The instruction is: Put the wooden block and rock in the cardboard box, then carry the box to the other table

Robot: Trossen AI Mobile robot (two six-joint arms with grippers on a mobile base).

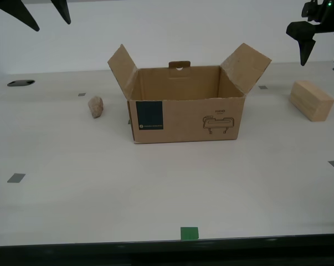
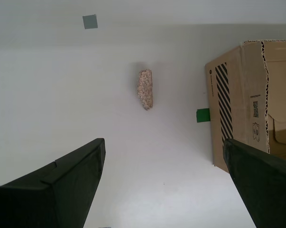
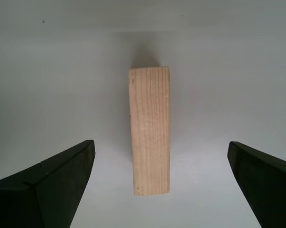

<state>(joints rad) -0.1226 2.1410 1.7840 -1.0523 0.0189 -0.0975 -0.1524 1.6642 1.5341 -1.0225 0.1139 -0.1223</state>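
**Cardboard box open at mid-surface, block and rock still outside it**

Cardboard box (image 1: 186,113) stands upright near the middle of the smooth white surface (image 1: 155,188), its flaps raised and its inside showing nothing. A dark square label and a small line drawing face the exterior camera.

The rock (image 1: 96,107) lies on the surface toward the exterior view's left of the box, near it but not touching. The wooden block (image 1: 311,100) lies on the surface toward the exterior view's right, well apart from the box.

My first gripper (image 3: 161,190) hangs above the wooden block (image 3: 150,129), jaws wide apart, holding nothing; the block lies lengthwise between them in the first wrist view. My second gripper (image 2: 164,190) hangs above the surface with its jaws wide apart and empty; the rock (image 2: 145,89) and one side of the box (image 2: 237,104) show beyond them.

Grey tape squares (image 1: 15,178) and a green tape square (image 1: 189,233) mark the surface.
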